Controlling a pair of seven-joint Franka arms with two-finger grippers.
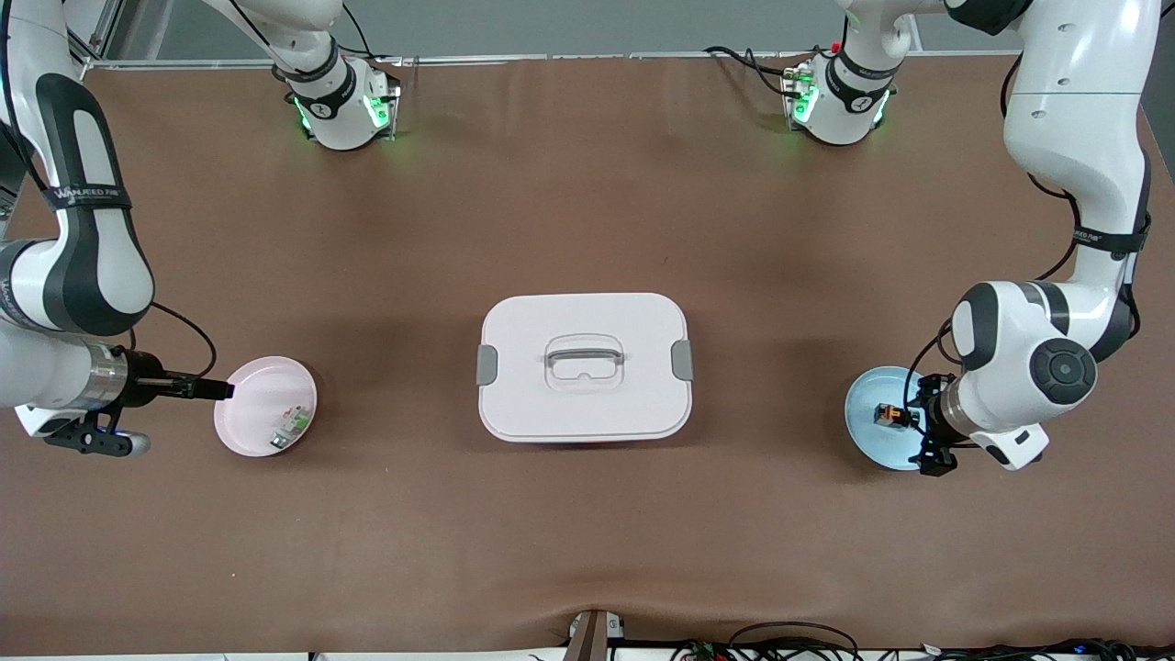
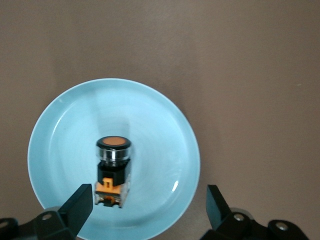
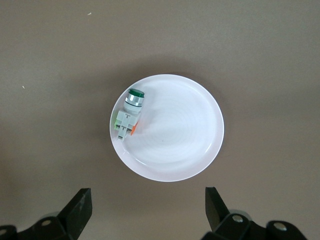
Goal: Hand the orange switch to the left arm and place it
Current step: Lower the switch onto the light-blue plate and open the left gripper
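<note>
The orange switch (image 1: 887,416) (image 2: 113,170) lies on its side on a blue plate (image 1: 867,436) (image 2: 150,125) at the left arm's end of the table. My left gripper (image 1: 927,422) (image 2: 147,200) hangs open just over the plate's rim, and the switch rests free below the fingers. The white lidded box (image 1: 551,317) stands mid-table. My right gripper (image 1: 216,390) (image 3: 147,200) waits open and empty over a pink plate (image 1: 252,404) (image 3: 175,145).
A small green-and-white component (image 1: 292,427) (image 3: 129,112) lies on the pink plate at the right arm's end. Both arm bases stand along the table edge farthest from the front camera. Cables lie at the edge nearest to it.
</note>
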